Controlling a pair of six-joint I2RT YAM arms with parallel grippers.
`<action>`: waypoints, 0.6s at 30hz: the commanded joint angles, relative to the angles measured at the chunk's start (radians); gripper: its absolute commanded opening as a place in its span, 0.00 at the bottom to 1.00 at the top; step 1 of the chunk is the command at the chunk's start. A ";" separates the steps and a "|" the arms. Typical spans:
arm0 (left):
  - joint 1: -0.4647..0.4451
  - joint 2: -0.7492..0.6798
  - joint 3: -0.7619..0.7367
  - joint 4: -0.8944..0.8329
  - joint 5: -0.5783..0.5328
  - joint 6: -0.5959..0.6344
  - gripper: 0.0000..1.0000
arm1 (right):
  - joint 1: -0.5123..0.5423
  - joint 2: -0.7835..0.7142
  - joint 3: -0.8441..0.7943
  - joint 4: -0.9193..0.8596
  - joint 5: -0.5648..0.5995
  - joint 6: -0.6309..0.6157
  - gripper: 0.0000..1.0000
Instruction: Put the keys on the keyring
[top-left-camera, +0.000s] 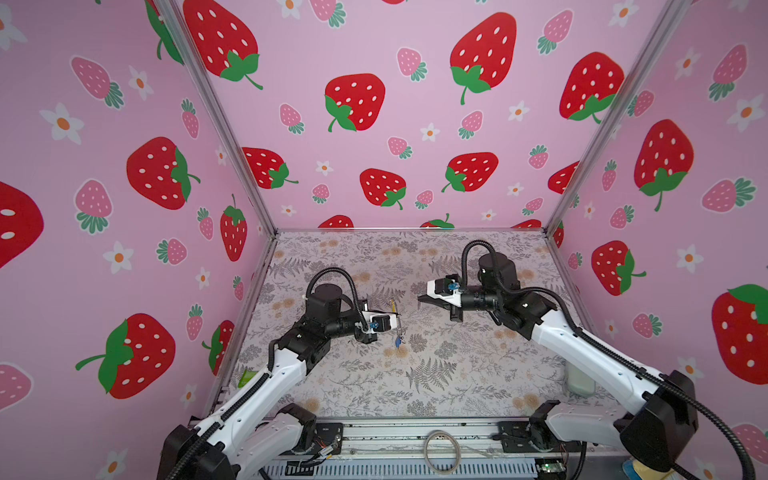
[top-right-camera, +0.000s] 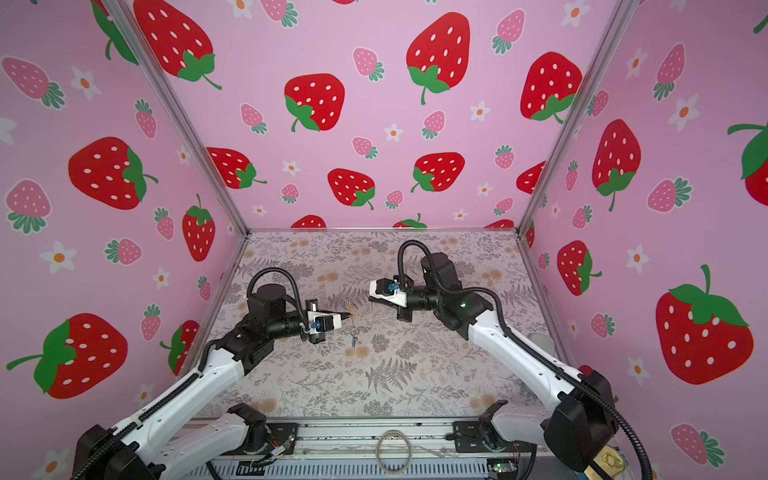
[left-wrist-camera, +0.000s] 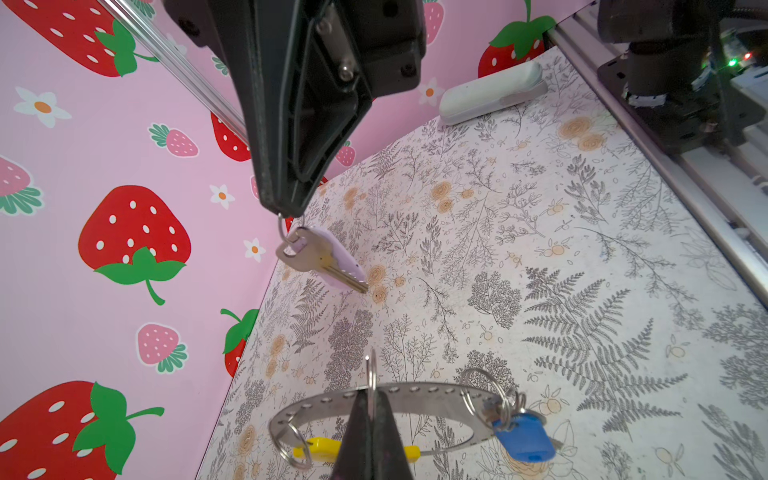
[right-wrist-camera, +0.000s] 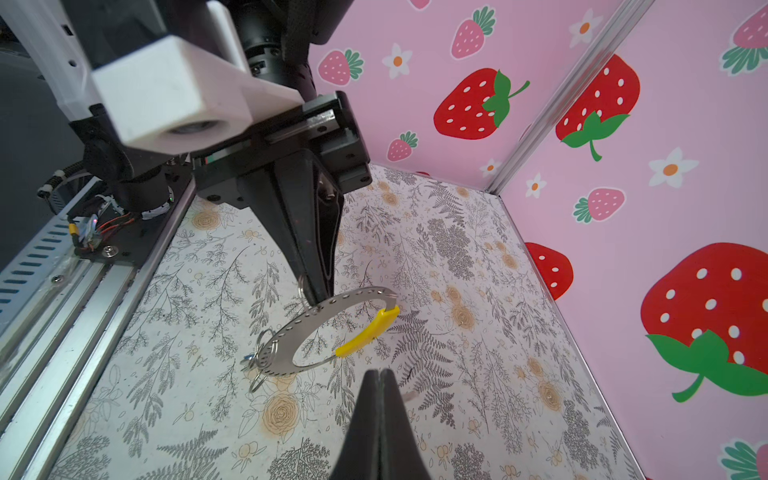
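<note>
My left gripper (left-wrist-camera: 371, 395) is shut on the keyring (left-wrist-camera: 419, 390), a grey perforated band with a yellow section (left-wrist-camera: 318, 451), and holds it above the table. A blue-tagged key (left-wrist-camera: 524, 436) hangs from a small loop on that band. In the right wrist view the left gripper (right-wrist-camera: 311, 297) pinches the keyring (right-wrist-camera: 353, 296) at its top edge. My right gripper (left-wrist-camera: 286, 210) is shut on the loop of the lilac-tagged key (left-wrist-camera: 324, 259), which dangles below it, a short way from the keyring. In both top views the left gripper (top-left-camera: 398, 320) and the right gripper (top-left-camera: 419, 297) face each other mid-table.
A plain pale hoop (top-left-camera: 441, 452) lies on the front rail. A whitish oblong object (left-wrist-camera: 490, 93) rests by the right wall, and a small green item (top-left-camera: 248, 376) by the left wall. Strawberry-print walls enclose the floral table (top-left-camera: 436, 374) on three sides.
</note>
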 joint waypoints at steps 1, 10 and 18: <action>-0.003 0.008 0.071 -0.052 0.062 0.037 0.00 | -0.002 -0.021 -0.020 -0.001 -0.071 -0.067 0.00; -0.022 0.037 0.135 -0.152 0.062 0.137 0.00 | 0.013 -0.037 -0.038 0.012 -0.096 -0.119 0.00; -0.042 0.077 0.206 -0.244 0.068 0.192 0.00 | 0.041 -0.025 -0.022 -0.001 -0.078 -0.163 0.00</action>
